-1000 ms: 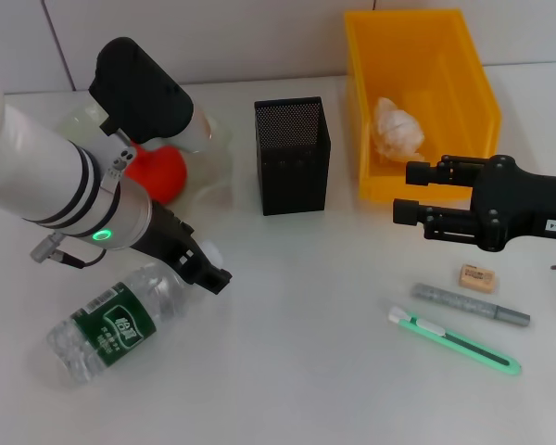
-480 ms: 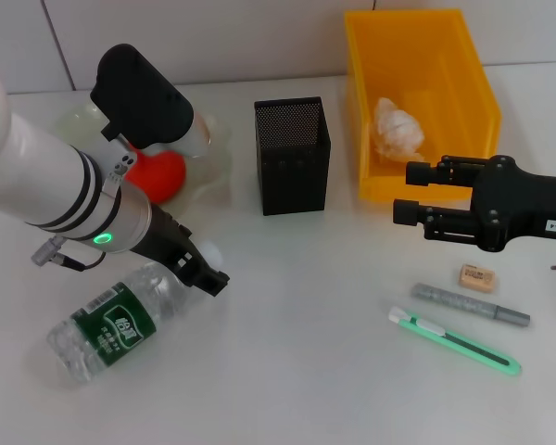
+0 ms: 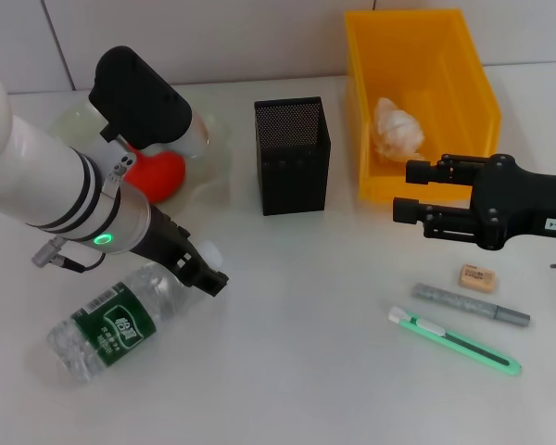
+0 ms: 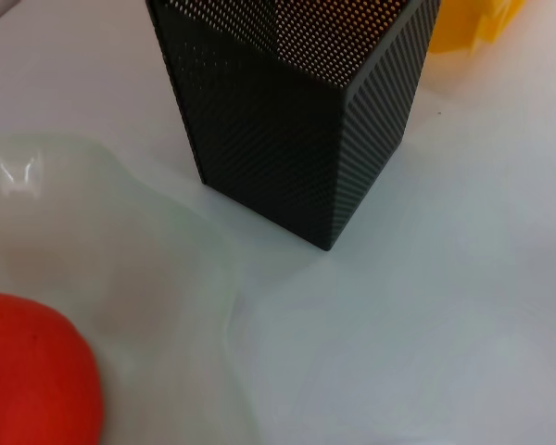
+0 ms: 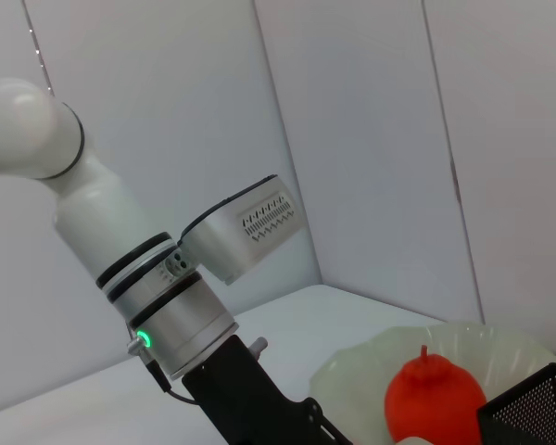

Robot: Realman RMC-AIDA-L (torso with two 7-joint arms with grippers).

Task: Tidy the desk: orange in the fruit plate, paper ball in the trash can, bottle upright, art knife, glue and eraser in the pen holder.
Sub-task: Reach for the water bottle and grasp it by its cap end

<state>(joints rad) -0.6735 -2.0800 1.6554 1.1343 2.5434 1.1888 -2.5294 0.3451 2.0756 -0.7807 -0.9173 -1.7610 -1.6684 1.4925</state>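
The left gripper [image 3: 208, 276], its opening impossible to judge, hovered at the lying bottle's [image 3: 111, 320] cap and needed a firm neck grip to upright it.

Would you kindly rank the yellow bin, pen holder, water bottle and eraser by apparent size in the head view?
1. Yellow bin, clearly largest.
2. Pen holder and water bottle look close; the bottle lies nearer the camera, so I won't rank them.
3. Eraser, smallest.
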